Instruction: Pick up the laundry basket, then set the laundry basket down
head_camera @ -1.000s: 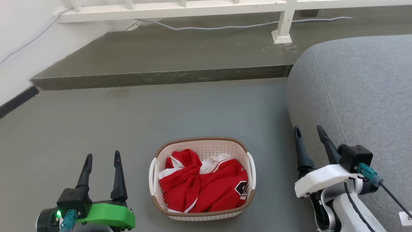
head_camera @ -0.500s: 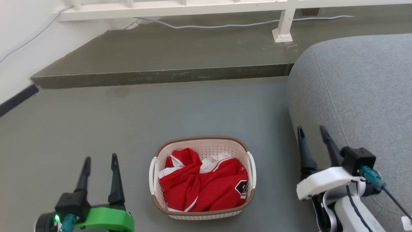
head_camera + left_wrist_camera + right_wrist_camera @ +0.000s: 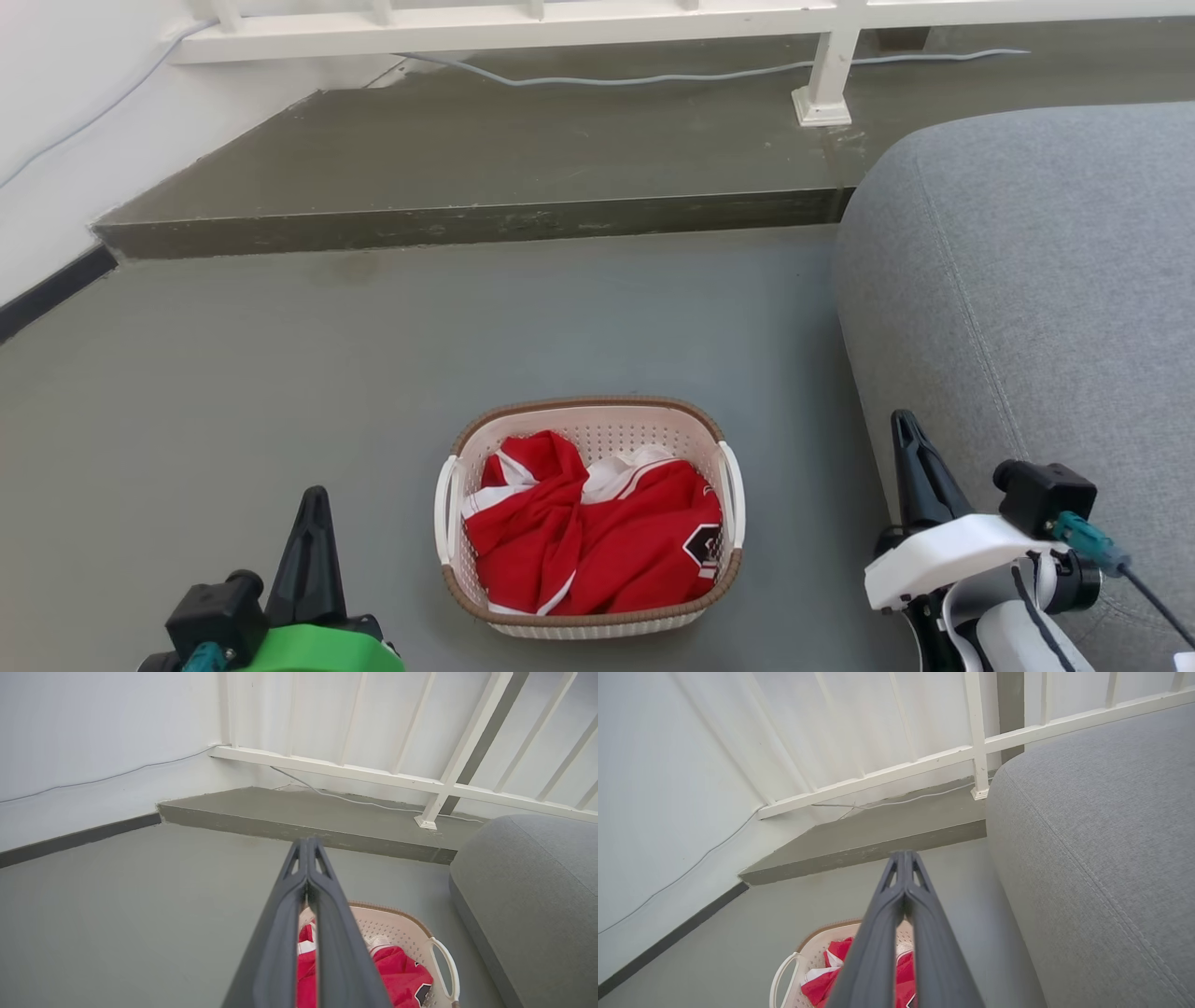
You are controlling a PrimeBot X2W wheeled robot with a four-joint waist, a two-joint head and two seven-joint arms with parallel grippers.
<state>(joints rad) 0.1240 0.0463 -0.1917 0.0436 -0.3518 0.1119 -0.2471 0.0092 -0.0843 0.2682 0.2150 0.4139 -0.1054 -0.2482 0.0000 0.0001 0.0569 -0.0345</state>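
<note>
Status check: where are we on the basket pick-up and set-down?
Done: nothing these views confirm; the laundry basket stands on the floor, red clothing inside. In hand: nothing; left gripper and right gripper are shut and empty, flanking the basket without touching. Left, unless it was already lifted: open, grasp its handles, lift, set down.

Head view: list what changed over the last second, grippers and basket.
Both grippers closed on nothing: the dark fingers of the left gripper, spread a second ago, now meet, as do those of the right gripper. Both sank lower in the head view. The cream-white perforated plastic laundry basket with brown rim stayed on the grey floor, its red and white garment unmoved.
</note>
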